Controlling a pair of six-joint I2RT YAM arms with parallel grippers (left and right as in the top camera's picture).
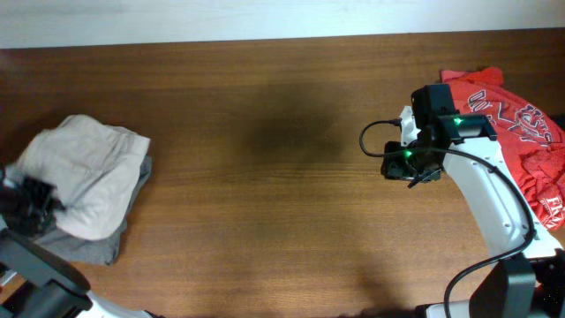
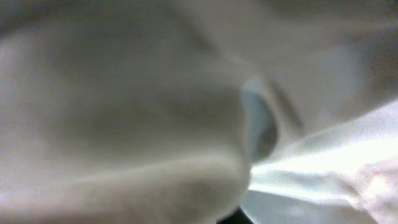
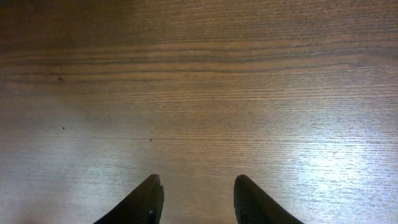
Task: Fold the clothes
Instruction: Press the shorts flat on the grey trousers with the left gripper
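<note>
The clothes (image 1: 88, 172), pale beige shorts, lie folded in a bundle at the table's left end, on top of darker grey-olive shorts (image 1: 97, 246). My left gripper (image 1: 33, 201) sits at the bundle's lower left edge. Blurred pale cloth (image 2: 124, 112) fills the left wrist view and hides the fingers; the gripper looks shut on the fabric. My right gripper (image 1: 408, 168) hovers over bare wood at the right. In the right wrist view it (image 3: 199, 186) is open, its two dark fingertips (image 3: 152, 190) apart with nothing between them.
A red T-shirt with white lettering (image 1: 521, 132) lies crumpled at the far right, behind the right arm. The brown wooden table (image 1: 282, 177) stretches between the two arms. A pale wall strip runs along the table's far edge.
</note>
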